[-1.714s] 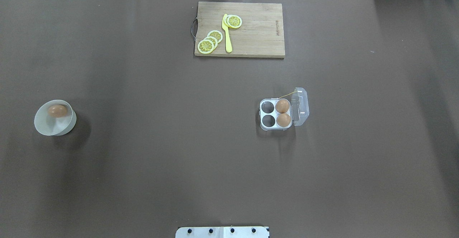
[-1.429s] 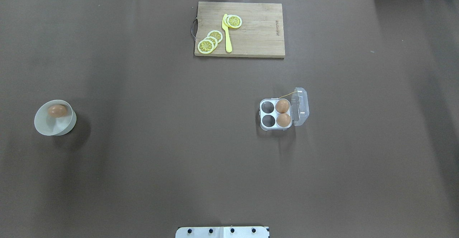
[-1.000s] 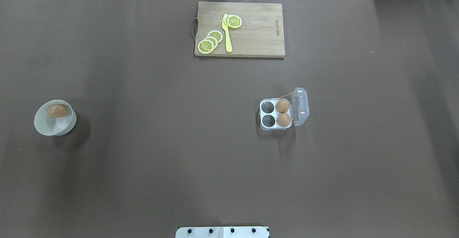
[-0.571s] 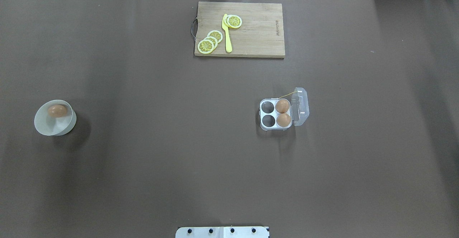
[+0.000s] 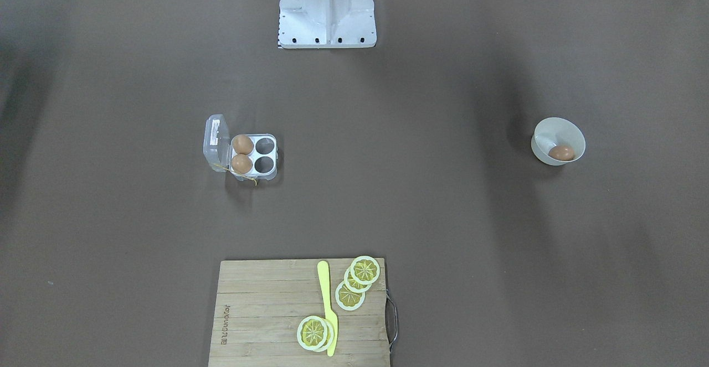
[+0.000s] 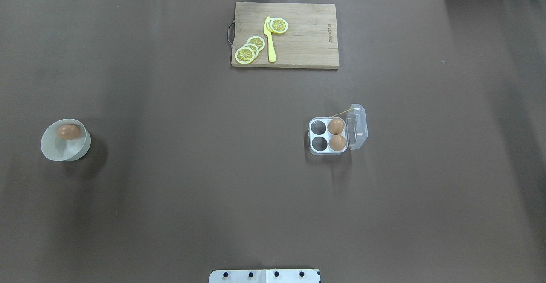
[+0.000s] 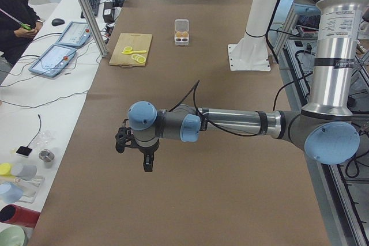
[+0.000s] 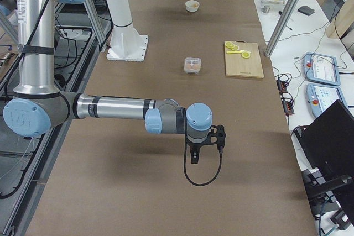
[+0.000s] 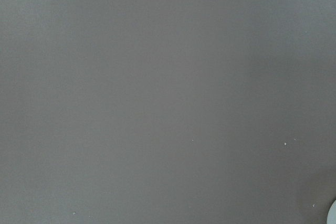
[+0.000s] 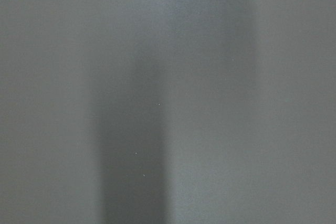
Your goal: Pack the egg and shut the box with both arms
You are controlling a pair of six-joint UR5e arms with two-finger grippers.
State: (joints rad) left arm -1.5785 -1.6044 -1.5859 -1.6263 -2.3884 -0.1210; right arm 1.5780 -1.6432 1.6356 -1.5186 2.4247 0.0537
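The egg (image 6: 68,132) lies in a white bowl (image 6: 64,151) at the table's left; it also shows in the front view (image 5: 561,153). The box (image 6: 310,138) stands right of centre with its clear lid (image 6: 357,126) open to the right and a yellow thread at its far corner. Two brown eggs (image 6: 336,134) fill its right cells; the left two cells are empty. My left gripper (image 7: 137,151) hangs above the bare table, seen only from the left side. My right gripper (image 8: 203,148) shows only from the right side. I cannot tell whether either is open or shut.
A wooden cutting board (image 6: 303,39) at the far middle carries lemon slices (image 6: 249,48) and a yellow knife (image 6: 270,42). The white stand (image 5: 327,7) is at the near edge. Both wrist views show brown table cover, the left one also the white bowl's edge.
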